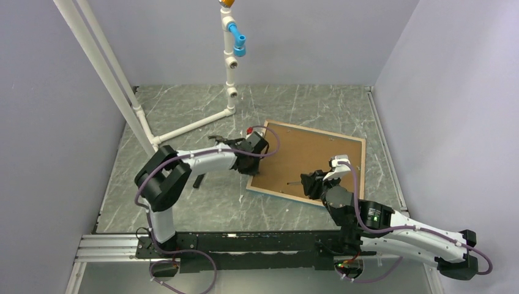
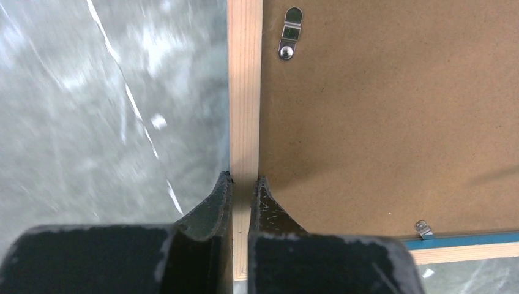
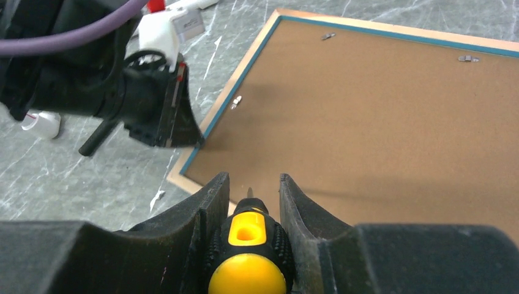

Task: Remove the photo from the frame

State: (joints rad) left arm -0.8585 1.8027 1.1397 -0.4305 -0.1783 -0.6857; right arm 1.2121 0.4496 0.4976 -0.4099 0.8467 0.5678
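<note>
- Left wrist view: left gripper (image 2: 245, 182) is pinched onto the frame (image 2: 245, 92), one finger on each side of its pale wood rim, close to a corner.
- Frame lies face down, with the brown backing board (image 2: 392, 110) up and a thin turquoise strip (image 2: 465, 241) along its edges.
- Several small metal tabs sit on the board, one (image 2: 290, 41) of them beside the pinched rim.
- Right gripper (image 3: 251, 182) is clamped on a screwdriver (image 3: 248, 263), yellow-and-black handle between the fingers, shaft pointing out over the board. Cannot tell if the tip touches.
- From above, the frame sits askew, right of centre on the grey marbled table (image 1: 183, 202), between both grippers.
- White pipe stand (image 1: 229, 61) stands behind the frame.
</note>
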